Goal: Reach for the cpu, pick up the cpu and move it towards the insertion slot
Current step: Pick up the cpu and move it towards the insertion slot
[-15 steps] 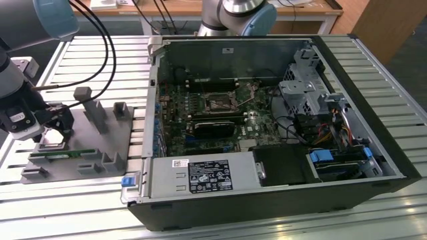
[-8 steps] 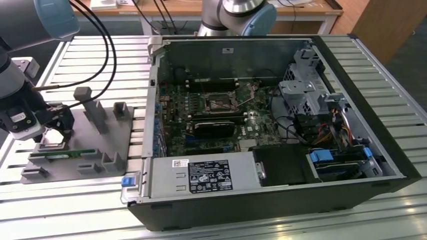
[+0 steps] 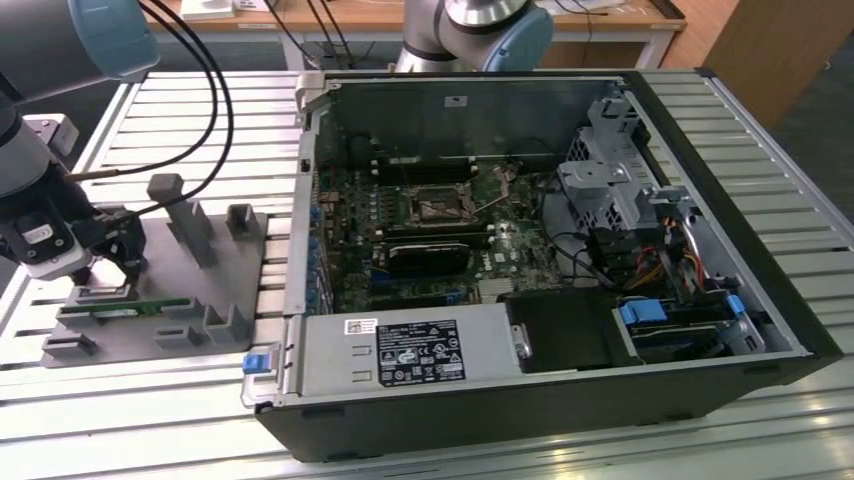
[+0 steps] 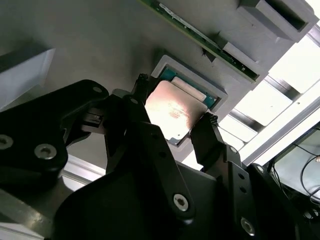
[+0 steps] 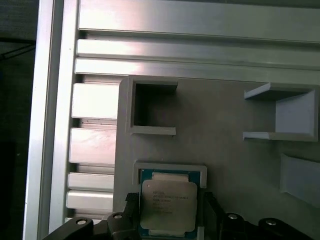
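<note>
The cpu (image 5: 168,205) is a flat silvery square with a teal-green rim, lying in a shallow framed pocket of the grey tray (image 3: 174,340) at the exterior view's left. My gripper (image 3: 110,275) is lowered onto that pocket. In both wrist views its black fingers (image 4: 207,125) stand open at two opposite edges of the cpu (image 4: 175,112), not yet shut on it, with the chip still in the pocket. The insertion slot (image 3: 438,207) is the square black socket on the motherboard inside the open computer case, well off toward the exterior view's right.
Upright grey posts (image 3: 187,225) rise from the tray close behind the gripper. A long green memory stick (image 3: 127,310) lies in the tray beside the pocket. The case's raised metal wall (image 3: 310,200) stands between tray and motherboard. Cables (image 3: 200,90) hang over the slatted table.
</note>
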`<move>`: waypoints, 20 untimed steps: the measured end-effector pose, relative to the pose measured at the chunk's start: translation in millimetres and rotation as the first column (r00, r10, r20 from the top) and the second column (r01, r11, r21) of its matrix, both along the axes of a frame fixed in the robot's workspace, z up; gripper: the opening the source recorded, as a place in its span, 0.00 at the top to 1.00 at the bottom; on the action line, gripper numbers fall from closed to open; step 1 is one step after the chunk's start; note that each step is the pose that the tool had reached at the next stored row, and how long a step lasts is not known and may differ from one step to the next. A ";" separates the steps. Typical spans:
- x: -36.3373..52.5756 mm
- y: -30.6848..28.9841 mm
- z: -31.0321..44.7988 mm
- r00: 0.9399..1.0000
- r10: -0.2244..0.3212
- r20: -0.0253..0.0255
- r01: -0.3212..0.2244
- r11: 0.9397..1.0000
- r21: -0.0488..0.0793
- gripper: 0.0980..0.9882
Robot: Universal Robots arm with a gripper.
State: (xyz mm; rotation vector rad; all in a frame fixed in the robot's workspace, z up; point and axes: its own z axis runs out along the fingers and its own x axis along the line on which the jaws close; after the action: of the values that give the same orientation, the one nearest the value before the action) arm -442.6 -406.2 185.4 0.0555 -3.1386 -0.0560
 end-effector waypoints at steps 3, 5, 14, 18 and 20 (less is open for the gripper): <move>-0.6 0.3 0.1 1.000 0.000 0.000 0.000 1.000 0.000 0.41; -1.4 0.4 0.0 1.000 0.000 0.000 0.000 1.000 0.000 0.41; -1.7 1.9 -0.9 1.000 0.000 -0.001 0.000 1.000 0.000 0.43; -1.7 2.0 -1.0 1.000 0.000 0.000 0.000 1.000 0.000 0.50; -1.7 2.0 -1.0 1.000 0.000 0.000 0.000 1.000 0.000 0.50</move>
State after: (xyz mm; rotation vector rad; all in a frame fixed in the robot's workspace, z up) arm -444.2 -404.2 184.4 0.0556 -3.1383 -0.0558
